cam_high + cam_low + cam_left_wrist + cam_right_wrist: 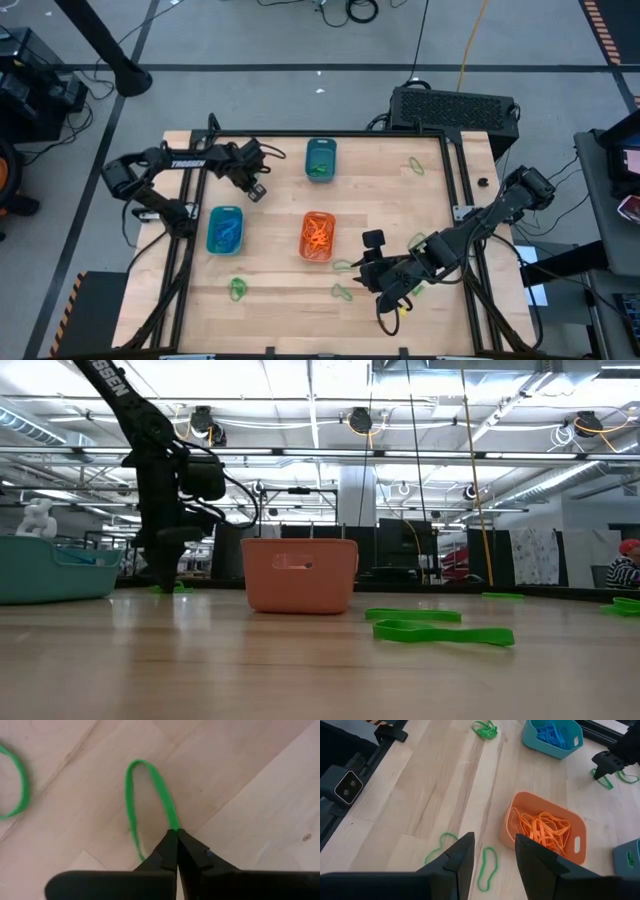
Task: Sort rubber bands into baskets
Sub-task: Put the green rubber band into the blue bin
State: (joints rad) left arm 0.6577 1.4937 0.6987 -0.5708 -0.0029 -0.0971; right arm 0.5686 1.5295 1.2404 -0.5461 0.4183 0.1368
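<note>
From above, the left tool [256,190] is down on the tabletop [270,290] between the dark teal basket [320,158] at its 2 o'clock and the turquoise basket [224,229] at 7, with bare wood around it. Its wrist view shows the tips clenched on a green rubber band [150,785] lying flat. From the right wrist view, the right tool [494,851] hangs released near the orange basket [546,831], loose green bands [487,866] just below.

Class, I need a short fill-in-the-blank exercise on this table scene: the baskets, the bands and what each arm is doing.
1. The left gripper has its jaws shut on a ____ rubber band.
2. The orange basket holds ____ bands.
3. The right gripper hovers with its jaws ____.
4. The turquoise-blue basket holds ____ bands.

Missing words: green; orange; open; blue
</note>
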